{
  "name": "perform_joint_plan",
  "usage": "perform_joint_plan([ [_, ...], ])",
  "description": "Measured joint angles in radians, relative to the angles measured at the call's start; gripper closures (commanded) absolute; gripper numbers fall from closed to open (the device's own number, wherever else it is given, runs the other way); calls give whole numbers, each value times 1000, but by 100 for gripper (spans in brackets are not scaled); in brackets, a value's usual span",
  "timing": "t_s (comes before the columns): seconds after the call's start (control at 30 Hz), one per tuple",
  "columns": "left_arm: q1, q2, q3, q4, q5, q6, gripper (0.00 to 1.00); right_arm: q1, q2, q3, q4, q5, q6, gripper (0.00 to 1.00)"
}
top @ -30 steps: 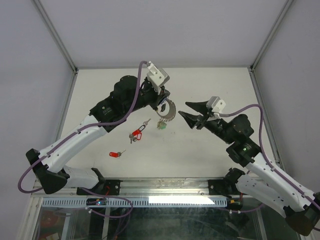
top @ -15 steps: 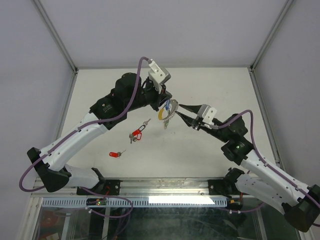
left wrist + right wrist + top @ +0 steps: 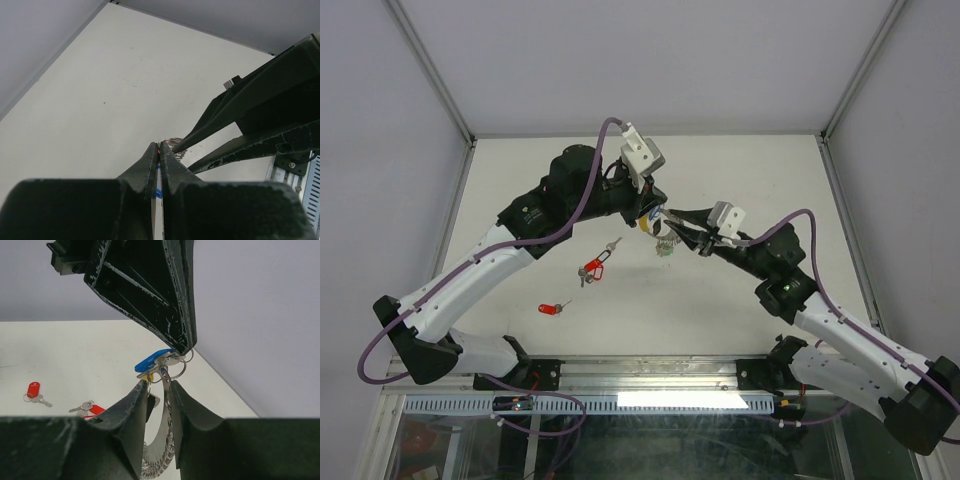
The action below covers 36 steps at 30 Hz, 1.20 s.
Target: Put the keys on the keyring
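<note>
left gripper (image 3: 159, 146) is being pressed fully shut on the keyring (image 3: 176, 366), which is being held in the air above the table (image 3: 75, 350), between the two arms. a blue-tagged key (image 3: 152, 361) and a silver chain (image 3: 162, 452) are being carried on the ring. right gripper (image 3: 159, 392) is being held just beneath with a narrow gap, the chain hanging between its fingers; whether the chain is being clamped cannot be told. one red-tagged key (image 3: 550, 309) and a red-tagged bunch (image 3: 592, 268) are lying apart on the table, toward the left arm's side.
</note>
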Motion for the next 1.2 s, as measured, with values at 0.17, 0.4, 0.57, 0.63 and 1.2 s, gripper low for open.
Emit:
perform_joint_plan([
  [0.17,0,0,3,0,9,3,100,0,13,4,13,-2,11,71],
  [0.4,0,0,3,-3,12,2,100,0,17,11,46,-5,16,71],
  [0.57,0,0,4,-7,13,2,100,0,30,11,59,-14,20,71],
  [0.63,0,0,4,-7,13,2,100,0,39,11,62,-21,22,71],
  [1.2,0,0,4,-8,35,-3,100,0,71,11,89,-29,40,74],
])
